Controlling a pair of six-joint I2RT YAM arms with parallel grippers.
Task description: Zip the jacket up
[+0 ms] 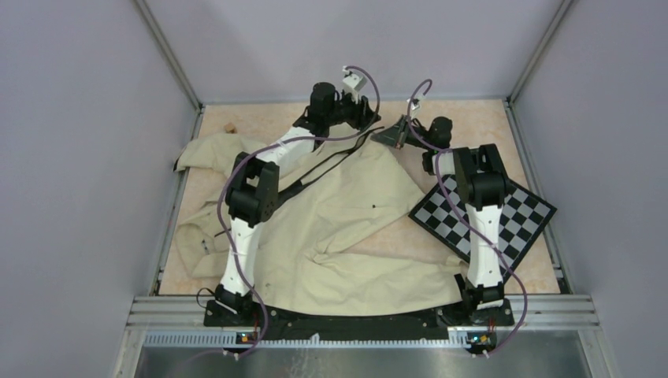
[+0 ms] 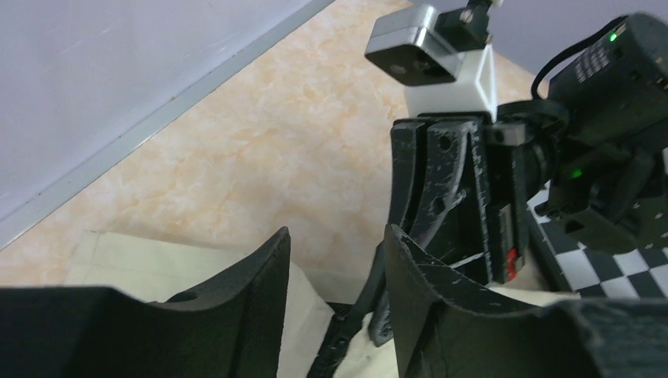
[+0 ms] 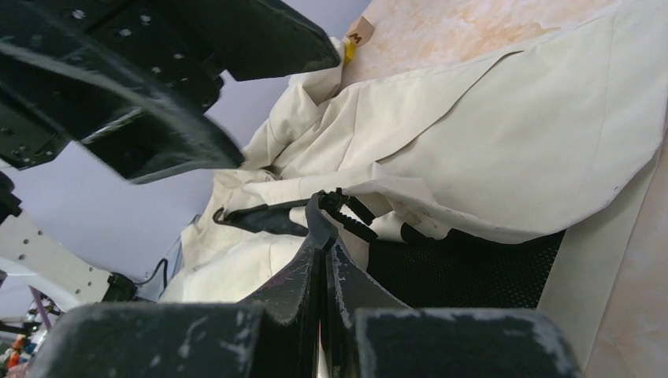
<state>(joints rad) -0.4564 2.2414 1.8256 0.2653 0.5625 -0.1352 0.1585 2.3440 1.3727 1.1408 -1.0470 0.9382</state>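
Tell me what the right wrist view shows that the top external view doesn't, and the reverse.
Only the right wrist view: a close look at the right gripper's fingers pressed together on the black zipper strip, and dark mesh lining under the lifted fabric edge.

Only the top external view: the checkerboard to the right of the garment, and the garment's full wrinkled spread.

Both: the cream jacket, the marbled table and both grippers.
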